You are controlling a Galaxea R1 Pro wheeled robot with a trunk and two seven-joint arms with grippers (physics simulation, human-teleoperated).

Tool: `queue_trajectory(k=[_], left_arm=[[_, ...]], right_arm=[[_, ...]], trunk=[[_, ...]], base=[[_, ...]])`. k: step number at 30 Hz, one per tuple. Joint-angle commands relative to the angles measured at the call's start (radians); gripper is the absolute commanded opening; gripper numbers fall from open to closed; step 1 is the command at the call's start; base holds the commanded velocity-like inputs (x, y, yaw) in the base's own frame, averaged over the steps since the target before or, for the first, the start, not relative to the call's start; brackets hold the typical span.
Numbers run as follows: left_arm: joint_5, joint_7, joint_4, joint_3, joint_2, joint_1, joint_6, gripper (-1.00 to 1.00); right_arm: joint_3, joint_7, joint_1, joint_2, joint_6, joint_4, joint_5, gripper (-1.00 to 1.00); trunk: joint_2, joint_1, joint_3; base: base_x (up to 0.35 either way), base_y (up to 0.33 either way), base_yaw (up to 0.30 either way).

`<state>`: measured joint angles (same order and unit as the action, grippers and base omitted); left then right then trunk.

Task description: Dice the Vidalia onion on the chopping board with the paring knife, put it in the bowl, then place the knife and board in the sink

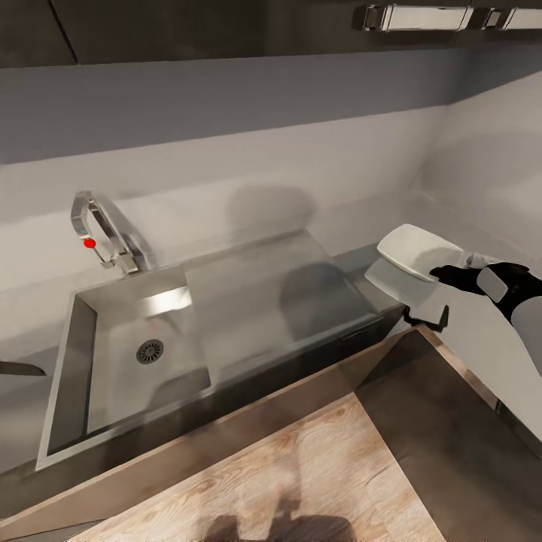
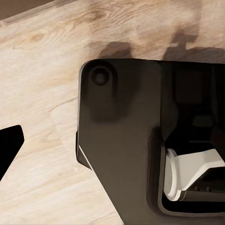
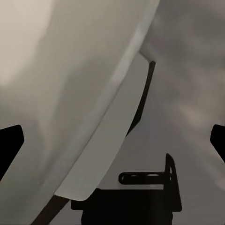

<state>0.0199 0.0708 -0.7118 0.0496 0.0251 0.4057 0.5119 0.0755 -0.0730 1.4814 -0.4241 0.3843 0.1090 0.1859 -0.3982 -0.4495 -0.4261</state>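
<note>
Head view: bowl (image 1: 415,252) is tilted against the right gripper (image 1: 450,275), whose fingers are wide open; should be levelled.

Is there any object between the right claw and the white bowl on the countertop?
No, nothing visible stands between them. In the head view the right claw is already at the near edge of the bowl, which looks tilted above the countertop. The right wrist view shows the bowl's rim close ahead, unobstructed.
</note>
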Motion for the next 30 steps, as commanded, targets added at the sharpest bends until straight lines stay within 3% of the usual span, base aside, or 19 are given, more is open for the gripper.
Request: queue_trajectory(k=[1, 17, 18, 30], left_arm=[[0.002, 0.007, -0.002, 0.005, 0.001, 0.0, 0.0, 1.0], [0.002, 0.007, -0.002, 0.005, -0.002, 0.0, 0.0, 1.0], [0.002, 0.007, -0.002, 0.005, -0.002, 0.0, 0.0, 1.0], [0.003, 0.007, -0.004, 0.005, -0.002, 0.0, 0.0, 1.0]], right_arm=[[0.007, -0.002, 0.0, 0.0, 0.005, 0.001, 0.001, 1.0], [0.007, -0.028, 0.0, 0.002, 0.005, -0.001, 0.001, 1.0], [0.007, -0.029, 0.0, 0.002, 0.005, -0.001, 0.001, -1.0], [0.007, -0.03, 0.0, 0.002, 0.005, -0.002, 0.001, -1.0]], trunk=[[-0.002, -0.001, -0.003], [-0.002, -0.001, -0.019], [-0.002, -0.001, -0.019], [-0.002, -0.001, -0.019]], base=[[0.0, 0.0, 0.0], [0.0, 0.0, 0.0], [0.0, 0.0, 0.0], [0.0, 0.0, 0.0]])
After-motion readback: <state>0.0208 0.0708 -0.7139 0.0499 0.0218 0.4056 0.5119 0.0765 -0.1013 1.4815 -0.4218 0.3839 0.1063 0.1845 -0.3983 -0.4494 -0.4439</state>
